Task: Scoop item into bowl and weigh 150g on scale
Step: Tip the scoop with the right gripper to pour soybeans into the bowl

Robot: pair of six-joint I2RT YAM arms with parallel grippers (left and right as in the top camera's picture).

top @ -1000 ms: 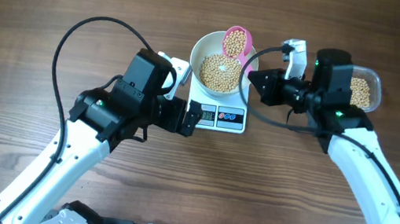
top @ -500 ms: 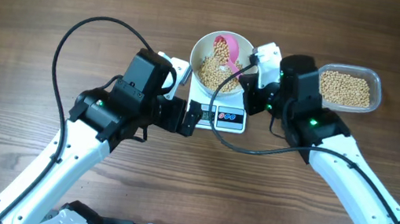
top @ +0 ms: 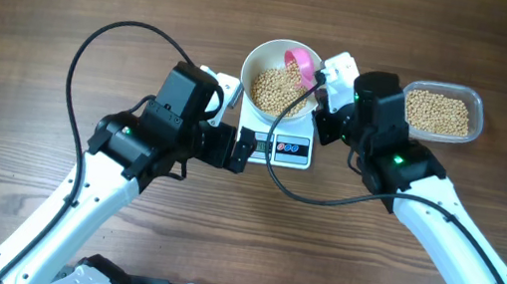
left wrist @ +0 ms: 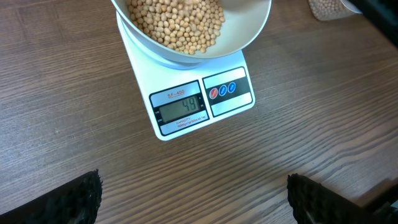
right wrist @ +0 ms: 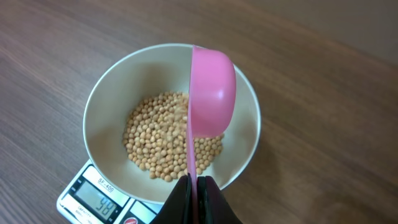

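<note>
on the white square scale (top: 278,148) sits the round, smooth-walled white bowl (top: 264,55), covering all but the front panel, with a heap of matte tan beans (top: 276,90) inside. right fingers (right wrist: 180,200) pinch tight on the thin handle of a glossy pink scoop (right wrist: 211,93), tipped on edge above the beans. left fingers (left wrist: 68,200) gape wide and empty, with bare wood-grain table (left wrist: 311,124) between them and the scale. a clear rounded tub (top: 477,107) of beans lies to the right, apart from the scale.

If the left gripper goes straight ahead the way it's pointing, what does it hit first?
Likely the front edge of the scale, straight ahead of the open left gripper; depth is hard to judge.
</note>
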